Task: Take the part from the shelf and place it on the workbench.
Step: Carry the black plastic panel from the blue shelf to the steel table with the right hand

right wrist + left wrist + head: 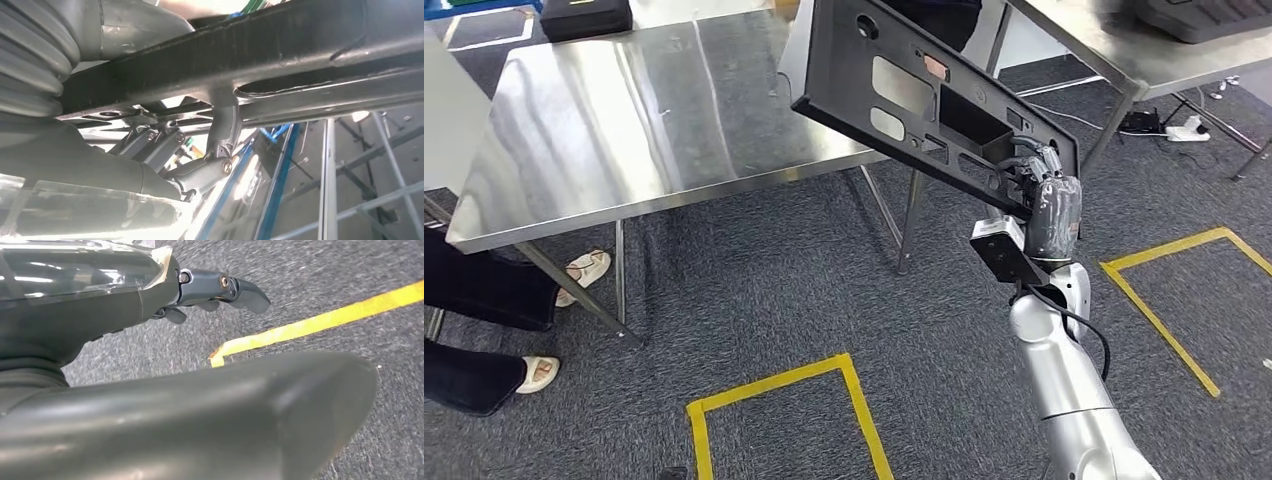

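Risk first, from the head view: the right hand [1046,200] grips the long black part [924,95] at one end only, tilted in the air past the steel workbench [624,130] edge, so leverage could twist it loose. Left wrist view: the left hand [220,290] hangs over carpet, fingers apart, holding nothing. Right wrist view, washed out by glare: fingers [222,125] seemingly hook the part's rim.

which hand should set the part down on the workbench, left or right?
Right. The right hand already grips the black part at its lower end, holding it above the steel workbench edge. The left hand hangs over the carpet, holding nothing, so it looks poorly placed.
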`<action>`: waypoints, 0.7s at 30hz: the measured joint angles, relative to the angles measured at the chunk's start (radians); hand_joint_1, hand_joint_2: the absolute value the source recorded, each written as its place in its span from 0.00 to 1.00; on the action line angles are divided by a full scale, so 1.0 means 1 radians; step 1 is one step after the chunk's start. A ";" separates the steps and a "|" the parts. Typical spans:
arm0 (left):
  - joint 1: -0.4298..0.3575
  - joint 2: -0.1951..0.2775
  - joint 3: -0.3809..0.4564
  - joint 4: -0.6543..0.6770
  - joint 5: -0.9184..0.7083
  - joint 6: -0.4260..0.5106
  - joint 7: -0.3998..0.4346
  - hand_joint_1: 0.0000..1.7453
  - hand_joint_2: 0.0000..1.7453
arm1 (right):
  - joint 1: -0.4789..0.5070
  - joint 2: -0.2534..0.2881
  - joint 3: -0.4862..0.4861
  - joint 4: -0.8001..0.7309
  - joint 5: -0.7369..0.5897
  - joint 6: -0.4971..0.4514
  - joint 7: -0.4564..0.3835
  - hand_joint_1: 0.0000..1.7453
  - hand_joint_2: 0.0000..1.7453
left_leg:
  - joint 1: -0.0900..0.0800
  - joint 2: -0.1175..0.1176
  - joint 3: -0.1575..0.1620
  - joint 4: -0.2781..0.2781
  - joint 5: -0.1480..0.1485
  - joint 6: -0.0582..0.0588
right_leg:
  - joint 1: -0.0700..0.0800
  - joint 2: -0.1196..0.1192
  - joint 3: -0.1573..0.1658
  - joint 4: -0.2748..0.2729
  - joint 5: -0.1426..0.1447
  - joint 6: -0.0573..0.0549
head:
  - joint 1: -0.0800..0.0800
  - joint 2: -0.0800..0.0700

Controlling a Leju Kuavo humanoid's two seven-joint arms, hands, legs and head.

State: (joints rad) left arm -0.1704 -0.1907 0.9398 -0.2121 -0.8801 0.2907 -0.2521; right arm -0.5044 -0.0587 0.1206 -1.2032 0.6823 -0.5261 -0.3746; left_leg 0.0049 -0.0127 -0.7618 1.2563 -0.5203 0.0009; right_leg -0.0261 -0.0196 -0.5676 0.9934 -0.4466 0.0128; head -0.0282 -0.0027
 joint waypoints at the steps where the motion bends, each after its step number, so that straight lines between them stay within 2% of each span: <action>1: 0.001 0.000 0.000 0.000 0.000 0.000 0.000 0.00 0.00 | 0.001 0.000 0.000 0.000 0.000 0.000 0.000 1.00 1.00 | 0.003 0.003 -0.021 0.037 -0.006 -0.003 | 0.001 -0.014 0.000 0.000 -0.001 -0.001 | 0.000 0.000; 2: 0.001 0.000 0.000 0.000 0.000 0.000 0.000 0.00 0.00 | 0.002 0.000 0.000 0.000 0.001 0.000 0.000 1.00 1.00 | 0.006 0.007 -0.021 0.034 0.006 -0.005 | 0.000 -0.027 0.001 0.000 -0.002 -0.001 | -0.001 0.000; 3: 0.001 0.000 0.000 0.000 0.000 0.000 0.000 0.00 0.00 | 0.003 0.000 0.000 0.000 0.001 0.000 0.000 1.00 1.00 | 0.008 0.014 0.002 -0.011 0.034 -0.005 | 0.000 -0.039 0.002 0.000 -0.004 0.001 | 0.000 0.000; 4: 0.001 0.001 0.000 0.000 0.000 0.000 0.000 0.00 0.00 | 0.003 0.001 0.000 0.000 0.001 0.000 0.000 1.00 1.00 | 0.008 0.032 0.040 -0.082 0.067 -0.004 | 0.000 -0.051 0.005 0.000 -0.006 0.004 | -0.001 0.000; 5: 0.000 0.002 0.000 0.000 0.000 0.000 0.000 0.00 0.00 | 0.003 0.000 0.000 -0.001 0.001 0.000 0.000 1.00 1.00 | 0.005 0.060 0.080 -0.154 0.092 -0.001 | 0.004 -0.061 0.008 0.001 -0.010 0.009 | -0.002 0.000; 6: -0.002 0.002 -0.001 0.000 0.000 0.000 0.000 0.00 0.00 | 0.002 0.000 0.000 -0.001 0.001 0.000 0.000 1.00 1.00 | 0.002 0.081 0.111 -0.208 0.108 0.003 | 0.008 -0.071 0.012 0.001 -0.014 0.015 | 0.000 0.000; 7: -0.003 0.002 -0.001 0.000 0.000 0.000 0.000 0.00 0.00 | 0.001 -0.001 0.000 -0.002 0.001 0.000 0.000 1.00 1.00 | -0.002 0.095 0.127 -0.238 0.113 0.008 | 0.013 -0.081 0.015 0.001 -0.017 0.021 | 0.002 0.000; 8: -0.004 0.002 -0.001 0.000 -0.001 0.000 0.000 0.00 0.00 | 0.000 -0.001 0.000 -0.003 0.001 0.000 0.000 1.00 1.00 | -0.006 0.094 0.130 -0.247 0.112 0.014 | 0.017 -0.092 0.019 -0.001 -0.019 0.026 | 0.005 0.000; 10: -0.003 0.002 -0.002 0.000 -0.001 0.002 0.000 0.00 0.00 | -0.001 0.000 0.001 -0.005 0.001 0.000 0.001 1.00 1.00 | -0.006 0.064 0.131 -0.252 0.115 0.027 | 0.017 -0.108 0.027 -0.004 -0.024 0.036 | 0.009 0.000; 11: -0.003 0.002 -0.002 0.000 -0.001 0.004 -0.001 0.00 0.00 | -0.001 0.000 0.001 -0.007 0.002 0.000 0.002 1.00 1.00 | -0.004 0.051 0.134 -0.256 0.118 0.034 | 0.015 -0.094 0.024 0.007 -0.034 0.040 | 0.009 0.000; 12: -0.004 0.002 -0.002 0.000 -0.001 0.004 -0.001 0.00 0.00 | 0.000 0.000 0.002 -0.009 0.002 0.000 0.003 1.00 1.00 | -0.001 0.037 0.138 -0.260 0.122 0.041 | 0.014 -0.069 0.011 0.040 -0.052 0.040 | 0.010 0.000; 14: -0.008 0.002 -0.002 0.000 0.000 0.003 -0.003 0.00 0.00 | 0.004 -0.004 0.002 -0.011 0.003 0.000 0.004 1.00 1.00 | 0.001 0.009 0.139 -0.262 0.125 0.050 | 0.011 -0.008 -0.049 0.165 -0.107 0.034 | 0.013 0.000; 15: -0.008 0.002 -0.002 0.000 0.001 0.003 -0.003 0.00 0.00 | 0.007 -0.006 0.002 -0.010 0.003 0.000 0.005 1.00 1.00 | 0.000 -0.007 0.138 -0.262 0.125 0.053 | 0.011 0.007 -0.084 0.234 -0.130 0.032 | 0.015 0.000; 16: -0.007 0.002 -0.002 0.000 0.002 0.002 -0.004 0.00 0.00 | 0.011 -0.008 0.002 -0.010 0.002 0.001 0.005 1.00 1.00 | 0.000 -0.023 0.137 -0.262 0.125 0.053 | 0.011 0.013 -0.109 0.278 -0.141 0.035 | 0.016 0.000; 17: -0.005 0.002 -0.002 0.000 0.003 0.002 -0.004 0.00 0.00 | 0.013 -0.010 0.002 -0.009 0.002 0.003 0.005 1.00 1.00 | -0.001 -0.039 0.137 -0.261 0.125 0.053 | 0.011 0.016 -0.116 0.284 -0.135 0.040 | 0.016 0.000; 18: -0.004 0.002 -0.002 0.000 0.004 0.002 -0.005 0.00 0.00 | 0.013 -0.010 0.002 -0.008 0.001 0.004 0.004 1.00 1.00 | -0.001 -0.055 0.138 -0.261 0.126 0.053 | 0.009 0.019 -0.104 0.249 -0.113 0.048 | 0.016 0.000; 19: -0.003 0.002 -0.001 0.000 0.005 0.002 -0.006 0.00 0.00 | 0.010 -0.010 0.003 -0.006 0.001 0.006 0.003 1.00 1.00 | 0.000 -0.069 0.138 -0.260 0.126 0.052 | 0.007 0.027 -0.077 0.183 -0.082 0.057 | 0.016 0.000; 20: -0.003 0.002 -0.001 0.000 0.005 0.002 -0.007 0.00 0.00 | 0.006 -0.010 0.004 -0.006 0.000 0.007 0.001 1.00 1.00 | -0.001 -0.082 0.137 -0.258 0.126 0.049 | 0.005 0.044 -0.046 0.110 -0.052 0.063 | 0.016 0.000; 21: -0.003 0.002 -0.001 0.000 0.005 0.002 -0.008 0.00 0.00 | 0.000 -0.010 0.005 -0.004 0.000 0.008 0.000 1.00 1.00 | -0.002 -0.093 0.135 -0.256 0.126 0.046 | 0.004 0.058 -0.020 0.052 -0.030 0.064 | 0.016 0.000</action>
State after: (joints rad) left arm -0.1735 -0.1886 0.9384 -0.2121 -0.8751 0.2930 -0.2597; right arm -0.5042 -0.0686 0.1254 -1.2075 0.6820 -0.5184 -0.3751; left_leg 0.0028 -0.1060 -0.6270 1.0004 -0.3939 0.0467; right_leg -0.0222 0.0382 -0.5872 1.0457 -0.4767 0.0763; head -0.0122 -0.0027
